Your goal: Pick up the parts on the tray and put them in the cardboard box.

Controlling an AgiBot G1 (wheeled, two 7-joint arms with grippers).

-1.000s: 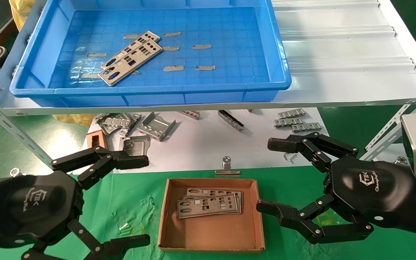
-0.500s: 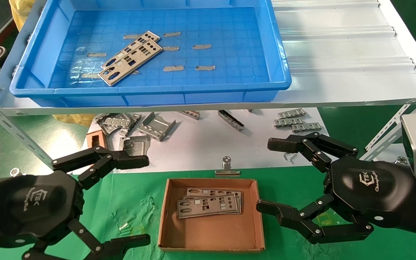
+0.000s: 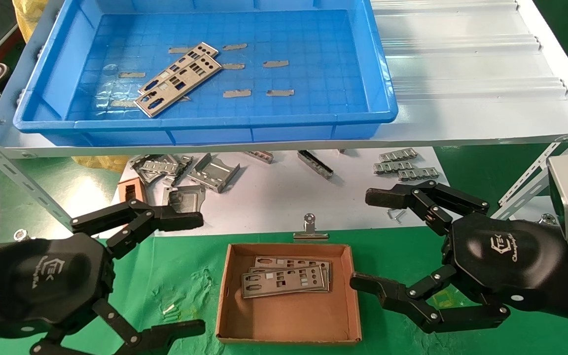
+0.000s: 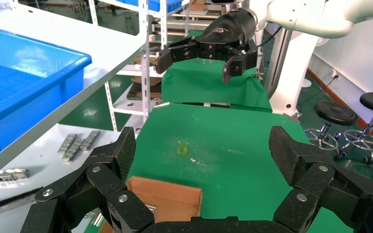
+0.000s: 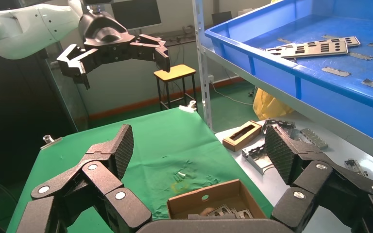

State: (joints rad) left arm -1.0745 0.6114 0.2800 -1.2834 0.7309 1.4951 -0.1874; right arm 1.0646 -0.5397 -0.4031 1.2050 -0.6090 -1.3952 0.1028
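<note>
Two overlapping silver parts [image 3: 179, 79] lie on the floor of the blue tray [image 3: 205, 121] on the upper shelf; they also show in the right wrist view [image 5: 311, 47]. The cardboard box [image 3: 222, 296] sits on the green cloth below and holds a few more plates [image 3: 286, 280]. My left gripper [image 3: 197, 273] hangs open just left of the box, holding nothing. To the right of the box is my right gripper [image 3: 363, 240], also open and holding nothing. In each wrist view a corner of the box [image 4: 167, 199] [image 5: 209, 199] shows between wide-spread jaws.
On the white sheet behind the box lie bent grey brackets [image 3: 185, 170], slotted strips [image 3: 402, 165], a brown frame block [image 3: 130, 190] and a binder clip [image 3: 309, 229]. Slanted shelf struts [image 3: 17, 182] flank both arms. The shelf edge overhangs the lower surface.
</note>
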